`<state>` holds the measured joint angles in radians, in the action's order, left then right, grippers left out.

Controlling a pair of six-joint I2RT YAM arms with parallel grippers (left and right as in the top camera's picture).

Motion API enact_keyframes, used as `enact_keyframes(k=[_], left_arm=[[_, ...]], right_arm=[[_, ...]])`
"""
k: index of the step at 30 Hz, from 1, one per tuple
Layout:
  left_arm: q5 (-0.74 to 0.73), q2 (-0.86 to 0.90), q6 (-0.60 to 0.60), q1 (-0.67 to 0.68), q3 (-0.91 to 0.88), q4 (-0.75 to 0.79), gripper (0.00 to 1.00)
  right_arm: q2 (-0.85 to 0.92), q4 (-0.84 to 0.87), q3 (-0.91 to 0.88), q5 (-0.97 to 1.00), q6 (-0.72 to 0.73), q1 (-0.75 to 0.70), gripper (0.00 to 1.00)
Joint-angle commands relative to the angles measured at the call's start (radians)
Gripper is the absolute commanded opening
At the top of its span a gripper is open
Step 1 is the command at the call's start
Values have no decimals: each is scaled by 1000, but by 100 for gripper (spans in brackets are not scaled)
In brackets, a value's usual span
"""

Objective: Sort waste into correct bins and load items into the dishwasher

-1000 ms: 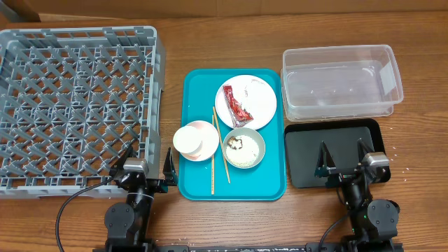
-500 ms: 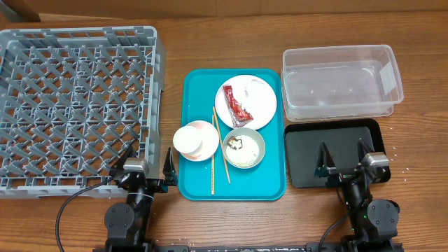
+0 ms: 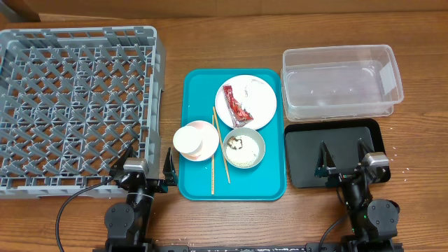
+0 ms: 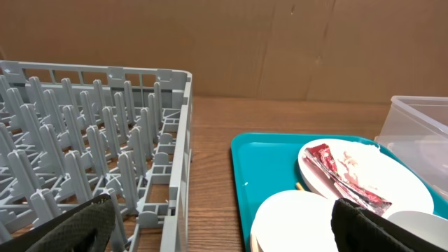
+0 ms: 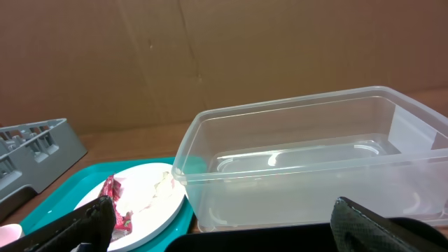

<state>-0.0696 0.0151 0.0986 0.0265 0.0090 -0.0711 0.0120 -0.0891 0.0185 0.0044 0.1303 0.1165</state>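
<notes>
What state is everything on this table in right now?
Dish rack: empty.
Clear tub: empty.
Black tray: empty.
White plate: holds red wrapper, napkin.
Pale bowl: holds rice, brown scrap.
White cup: sits in pink bowl.
Chopsticks: flat on teal tray.
Left gripper: open, empty.
Right gripper: open, empty.

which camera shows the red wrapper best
Overhead: the red snack wrapper lies whole and unblocked on the white plate. Left wrist shows it closer but at a low slant. Right wrist catches only a bit, low in the picture's left corner.
</notes>
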Motion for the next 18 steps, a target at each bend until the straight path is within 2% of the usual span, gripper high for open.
enact_keyframes(k=[1,4,7,13,18], left_arm=[[6,-9,3,0,-4,-3,100],[6,-9,53,0,-3,-4,100],[6,-9,128,0,5,-19,100],[31,8,126,0,143,-240,100],[37,128,127,0,310,-404,100]], right_arm=[[-8,7,-10,-8,30,-6,100],[-8,6,-10,-10,90,-6,100],[-8,-13,6,-9,92,-6,100],[20,-111,106,-10,139,-6,100],[127,-263,285,-55,140,-6,100]])
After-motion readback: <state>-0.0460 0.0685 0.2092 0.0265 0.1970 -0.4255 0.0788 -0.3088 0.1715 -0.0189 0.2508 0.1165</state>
